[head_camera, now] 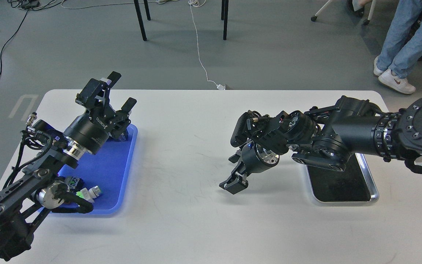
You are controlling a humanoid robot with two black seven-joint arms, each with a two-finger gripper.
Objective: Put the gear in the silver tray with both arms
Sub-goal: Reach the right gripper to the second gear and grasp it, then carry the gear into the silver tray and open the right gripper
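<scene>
The gear does not show; the spot on the white table [196,220] where it lay is covered by my right gripper. My right gripper [232,172] points down at the table's middle with its two fingers spread, low over that spot. The right arm reaches left across the silver tray [374,192], which lies at the right with its dark bottom partly hidden by the arm. My left gripper [122,90] is open and empty, held up above the far corner of the blue tray.
A blue plastic tray [104,172] lies at the left with several small parts [86,190] near its front. A person's legs [401,44] stand beyond the table's far right corner. Chair legs and cables are on the floor behind.
</scene>
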